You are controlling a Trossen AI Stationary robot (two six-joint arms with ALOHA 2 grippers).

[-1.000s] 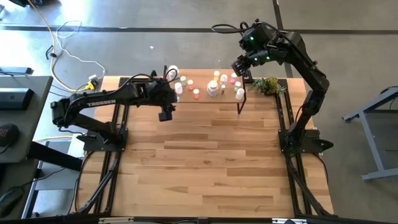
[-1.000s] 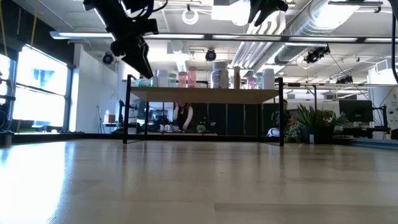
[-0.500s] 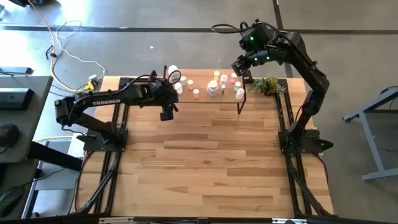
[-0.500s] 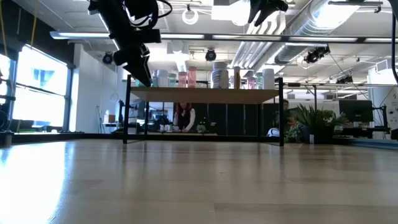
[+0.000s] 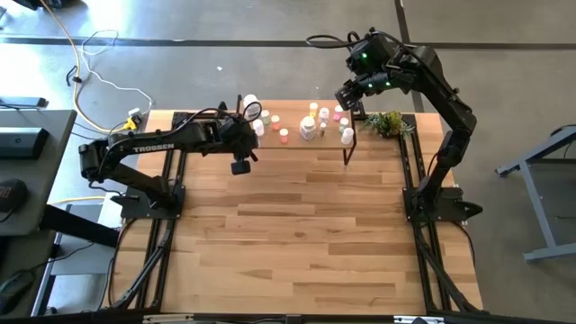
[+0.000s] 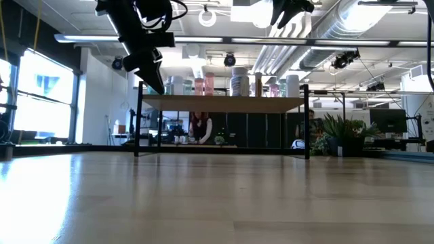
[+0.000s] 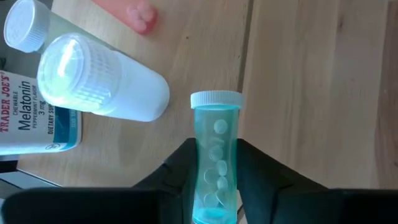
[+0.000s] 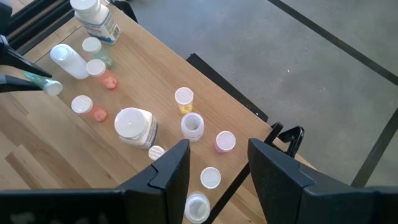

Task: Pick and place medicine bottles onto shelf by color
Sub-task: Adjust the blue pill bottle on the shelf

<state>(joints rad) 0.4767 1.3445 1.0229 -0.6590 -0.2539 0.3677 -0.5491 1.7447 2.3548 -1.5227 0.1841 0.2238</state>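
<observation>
White-capped teal vial (image 7: 215, 155) is gripped at shelf (image 7: 311, 74) among bottles (image 8: 134, 126).

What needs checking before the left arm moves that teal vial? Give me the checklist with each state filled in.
1. Left gripper fingers closed on the teal vial: ok, it sits between both fingers.
2. Vial cap on: ok, the white cap is in place.
3. Vial clear of neighbours: ok, the large frosted bottle lies beside it with a gap.
4. Vial lifted off the shelf: cannot tell.
5. Right gripper out of the way: ok, it is open, empty, and over the shelf's far end.
6. Matching colour group located: cannot tell.
</observation>
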